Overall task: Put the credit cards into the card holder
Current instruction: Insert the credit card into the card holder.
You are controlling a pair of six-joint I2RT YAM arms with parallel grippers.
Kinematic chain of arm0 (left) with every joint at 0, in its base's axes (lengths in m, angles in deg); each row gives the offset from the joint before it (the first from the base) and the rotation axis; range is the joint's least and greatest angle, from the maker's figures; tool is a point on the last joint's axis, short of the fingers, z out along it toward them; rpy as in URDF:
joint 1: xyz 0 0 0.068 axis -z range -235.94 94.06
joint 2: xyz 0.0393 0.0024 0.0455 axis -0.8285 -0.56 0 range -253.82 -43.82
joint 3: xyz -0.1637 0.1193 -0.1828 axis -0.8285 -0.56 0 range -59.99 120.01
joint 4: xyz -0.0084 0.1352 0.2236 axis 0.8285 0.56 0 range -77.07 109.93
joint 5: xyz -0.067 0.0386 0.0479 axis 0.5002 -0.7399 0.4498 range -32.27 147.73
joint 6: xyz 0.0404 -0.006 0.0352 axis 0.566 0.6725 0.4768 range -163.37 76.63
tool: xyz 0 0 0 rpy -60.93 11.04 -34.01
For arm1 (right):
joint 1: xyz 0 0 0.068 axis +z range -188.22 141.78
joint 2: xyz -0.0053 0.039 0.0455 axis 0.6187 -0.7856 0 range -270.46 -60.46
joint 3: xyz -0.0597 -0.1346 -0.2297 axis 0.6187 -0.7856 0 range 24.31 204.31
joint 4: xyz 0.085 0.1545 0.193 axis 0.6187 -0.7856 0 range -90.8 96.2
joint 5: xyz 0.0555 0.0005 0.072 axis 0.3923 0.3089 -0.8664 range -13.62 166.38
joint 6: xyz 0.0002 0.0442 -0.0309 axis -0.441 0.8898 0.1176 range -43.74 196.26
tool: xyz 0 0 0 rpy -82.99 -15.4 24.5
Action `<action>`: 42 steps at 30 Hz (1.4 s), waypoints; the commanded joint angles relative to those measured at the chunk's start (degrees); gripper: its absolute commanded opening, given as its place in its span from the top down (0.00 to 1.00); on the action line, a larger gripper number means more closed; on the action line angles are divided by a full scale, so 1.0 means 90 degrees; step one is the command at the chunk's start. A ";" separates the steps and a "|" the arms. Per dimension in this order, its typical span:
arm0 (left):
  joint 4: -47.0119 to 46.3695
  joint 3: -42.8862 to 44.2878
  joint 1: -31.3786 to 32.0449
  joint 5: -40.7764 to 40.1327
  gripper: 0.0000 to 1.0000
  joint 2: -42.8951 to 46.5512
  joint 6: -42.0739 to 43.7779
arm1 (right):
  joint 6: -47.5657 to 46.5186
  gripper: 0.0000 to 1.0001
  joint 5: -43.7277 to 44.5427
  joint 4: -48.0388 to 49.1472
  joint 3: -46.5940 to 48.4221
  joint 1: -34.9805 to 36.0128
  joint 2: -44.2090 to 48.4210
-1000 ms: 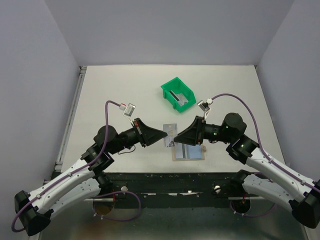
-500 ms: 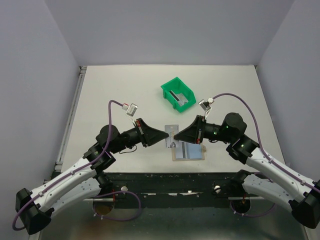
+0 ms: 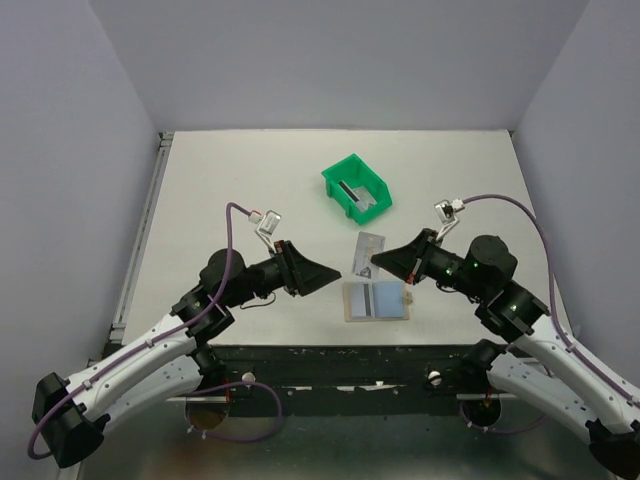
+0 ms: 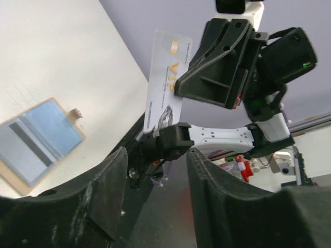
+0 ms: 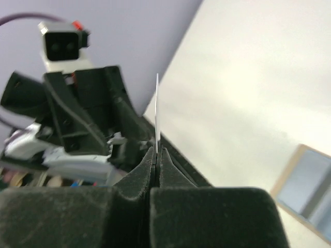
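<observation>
A silver-grey credit card (image 3: 368, 247) with printed marks stands on edge in the air, my right gripper (image 3: 373, 262) shut on its right edge. In the left wrist view the card (image 4: 165, 82) shows its printed face. In the right wrist view it is a thin edge-on line (image 5: 157, 111) above the shut jaws (image 5: 156, 151). My left gripper (image 3: 337, 274) is open and empty (image 4: 155, 157), just left of the card and apart from it. The tan card holder (image 3: 350, 312) lies open below, pale blue inside, with a dark-striped card (image 3: 368, 300) lying on it.
A green plastic bin (image 3: 338, 172) stands behind the grippers with a grey card (image 3: 366, 203) inside. The holder lies close to the table's near edge (image 3: 330, 343). Grey walls enclose the table on three sides.
The left gripper let go of the card and opened. The right gripper shut on the card and drew it to the right, away from the left gripper.
</observation>
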 commanded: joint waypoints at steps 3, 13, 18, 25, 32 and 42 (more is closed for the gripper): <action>0.0945 0.0158 -0.0264 -0.0441 0.36 0.0016 0.0569 | -0.1289 1.00 0.2970 -0.3418 0.0837 -0.0037 0.0290; 0.1533 0.0178 -0.0352 -0.0871 0.36 -0.1135 0.1126 | -0.1721 1.00 0.3461 -0.4954 0.1336 -0.0037 -0.0802; 0.1083 0.0275 -0.0352 -0.0754 0.39 -0.2014 0.1370 | -0.1496 1.00 0.3423 -0.5707 0.1600 -0.0037 -0.1623; 0.0742 0.0618 -0.0352 -0.0501 0.45 -0.2777 0.1527 | -0.1642 1.00 0.2416 -0.4975 0.1249 -0.0047 -0.2345; 0.0253 0.0451 -0.0342 -0.0237 0.50 -0.3119 0.1351 | -0.1643 1.00 0.2796 -0.4916 0.1210 -0.0086 -0.3186; 0.0145 0.0461 -0.0323 -0.0090 0.52 -0.3412 0.1390 | -0.1808 1.00 0.3031 -0.4955 0.1180 -0.0447 -0.3821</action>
